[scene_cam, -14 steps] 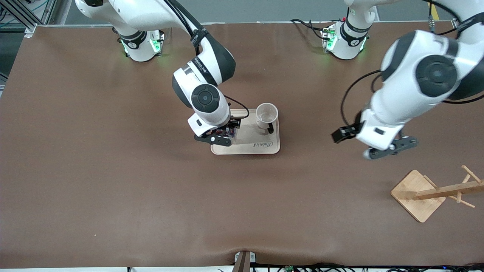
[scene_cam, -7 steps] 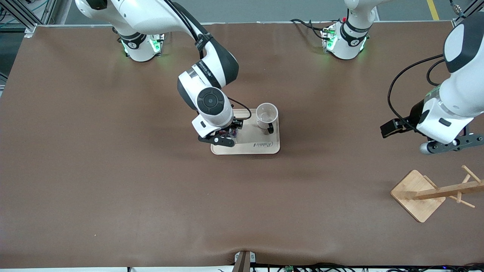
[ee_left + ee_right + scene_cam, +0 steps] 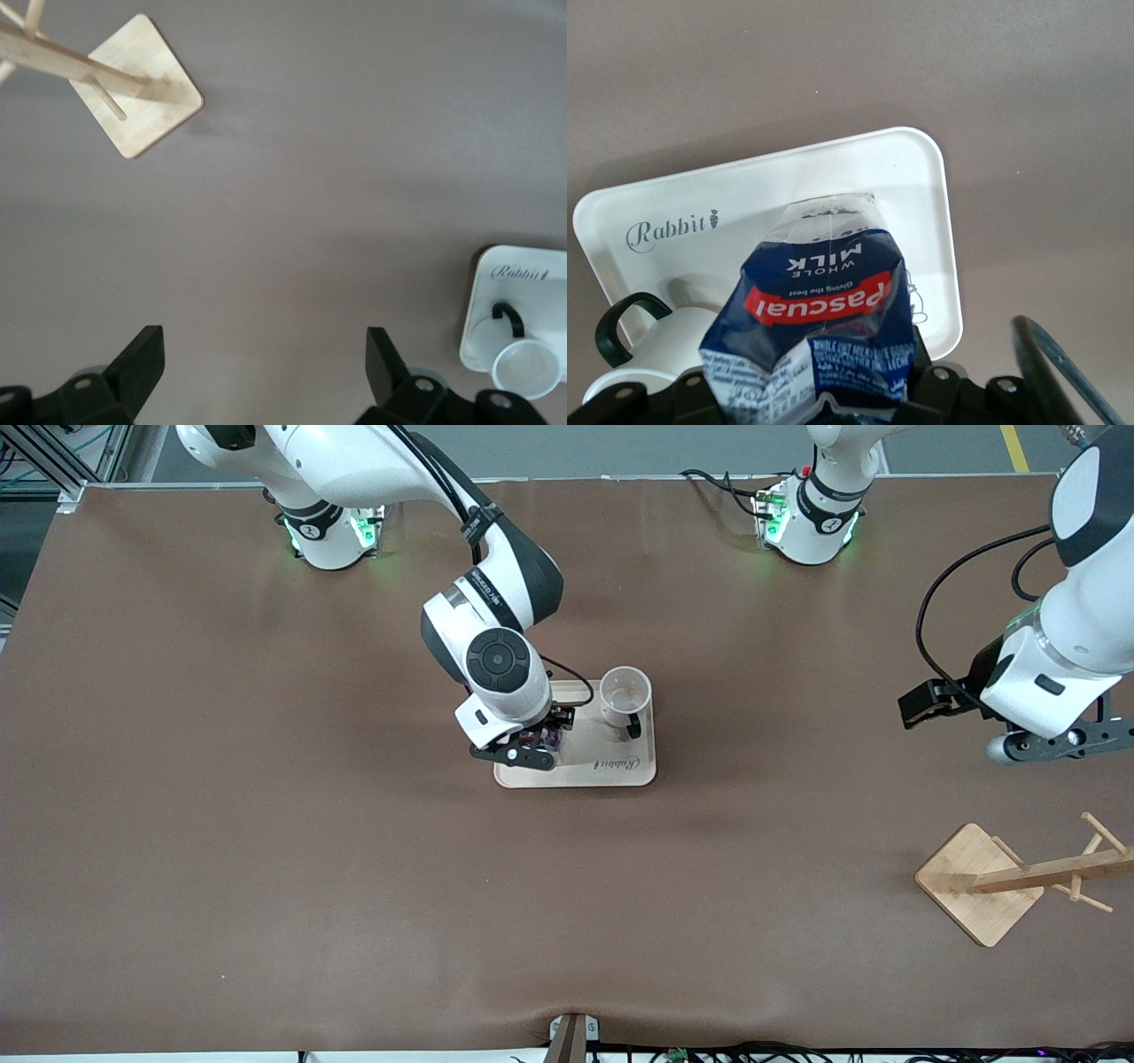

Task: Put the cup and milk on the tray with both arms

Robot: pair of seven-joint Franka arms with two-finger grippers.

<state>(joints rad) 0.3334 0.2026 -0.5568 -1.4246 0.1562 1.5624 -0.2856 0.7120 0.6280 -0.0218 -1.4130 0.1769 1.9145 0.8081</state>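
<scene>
The cream tray (image 3: 611,772) lies mid-table. The white cup (image 3: 625,694) with a black handle stands on the tray, at its end toward the left arm; it also shows in the left wrist view (image 3: 524,365) and the right wrist view (image 3: 638,350). My right gripper (image 3: 532,742) is shut on the dark-blue milk (image 3: 819,319) and holds it standing on the tray (image 3: 833,177), at the tray's end toward the right arm. The milk's green cap is hidden. My left gripper (image 3: 1054,746) is open and empty, up in the air over bare table toward the left arm's end; its fingers (image 3: 142,359) frame bare table.
A wooden mug stand (image 3: 1019,877) stands upright toward the left arm's end of the table, nearer the front camera than the left gripper; it also shows in the left wrist view (image 3: 133,84). The brown table (image 3: 266,850) is otherwise bare.
The left arm has swung away from the tray toward its own end of the table and is still moving. The right gripper with the milk has shifted slightly at the tray.
</scene>
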